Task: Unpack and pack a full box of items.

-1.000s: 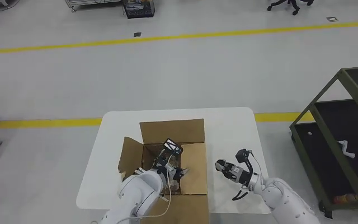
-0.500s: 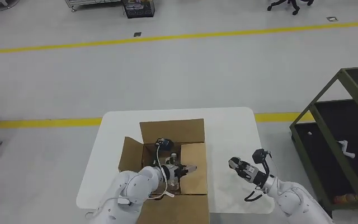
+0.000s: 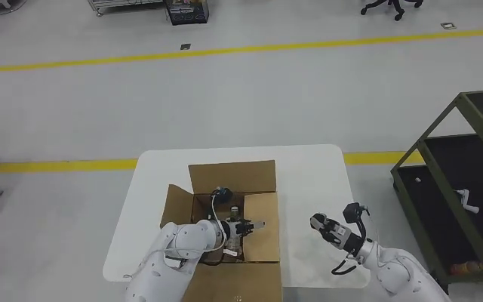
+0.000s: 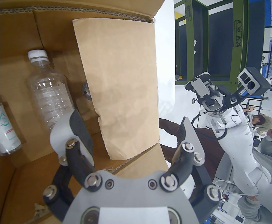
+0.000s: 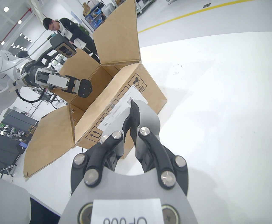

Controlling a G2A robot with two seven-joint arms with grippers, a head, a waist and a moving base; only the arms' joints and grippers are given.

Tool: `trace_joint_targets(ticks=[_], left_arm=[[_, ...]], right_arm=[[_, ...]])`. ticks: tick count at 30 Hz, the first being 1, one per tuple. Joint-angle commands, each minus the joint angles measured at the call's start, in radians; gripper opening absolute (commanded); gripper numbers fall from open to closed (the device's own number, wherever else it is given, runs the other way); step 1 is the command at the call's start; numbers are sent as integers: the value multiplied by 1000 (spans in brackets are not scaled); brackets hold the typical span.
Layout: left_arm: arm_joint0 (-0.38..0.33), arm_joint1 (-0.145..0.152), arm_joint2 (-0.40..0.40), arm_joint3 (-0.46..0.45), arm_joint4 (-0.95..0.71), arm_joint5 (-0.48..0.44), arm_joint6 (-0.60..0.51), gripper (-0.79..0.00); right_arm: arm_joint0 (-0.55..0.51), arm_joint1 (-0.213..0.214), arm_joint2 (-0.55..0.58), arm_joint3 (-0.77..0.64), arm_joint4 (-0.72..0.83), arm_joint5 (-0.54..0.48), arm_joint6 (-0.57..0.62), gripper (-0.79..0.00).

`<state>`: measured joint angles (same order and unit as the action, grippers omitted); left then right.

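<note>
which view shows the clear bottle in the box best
Left wrist view: the clear bottle shows nearly whole, white cap and ribbed body, by the box wall. In the top view the left arm overlaps it; in the right wrist view the box side stands in front.

You have a white table [image 3: 317, 174] on a pale grey floor [image 3: 264, 98] crossed by two yellow lines [image 3: 226, 51], a dark green shelf cart [image 3: 441, 196] near its right end, and round ceiling lamps [image 5: 6, 9] lit.
</note>
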<state>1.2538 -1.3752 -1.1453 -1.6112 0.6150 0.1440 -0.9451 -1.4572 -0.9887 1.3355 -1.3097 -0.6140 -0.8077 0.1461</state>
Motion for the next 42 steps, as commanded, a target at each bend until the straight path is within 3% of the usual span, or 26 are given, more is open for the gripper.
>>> trace_joint_targets(ticks=[1, 4, 7, 20, 29, 42], left_arm=[[0, 0, 0, 0, 0, 0, 0, 0], [0, 0, 0, 0, 0, 0, 0, 0], [12, -2, -12, 38, -50, 1, 75, 0], [-39, -10, 6, 269, -138, -63, 201, 0], [-89, -21, 33, 375, -282, -101, 146, 0], [-112, -19, 25, 413, -469, -161, 60, 0]], right_arm=[[-1, 0, 2, 5, -6, 10, 8, -785], [1, -1, -1, 5, -14, 23, 15, -785], [4, -2, -6, 2, -15, 26, 20, -785], [18, -8, -24, 14, -26, 37, 41, -785], [52, -21, -82, 44, -25, 30, 71, -785], [192, -80, -268, 172, 4, 20, 72, -785]])
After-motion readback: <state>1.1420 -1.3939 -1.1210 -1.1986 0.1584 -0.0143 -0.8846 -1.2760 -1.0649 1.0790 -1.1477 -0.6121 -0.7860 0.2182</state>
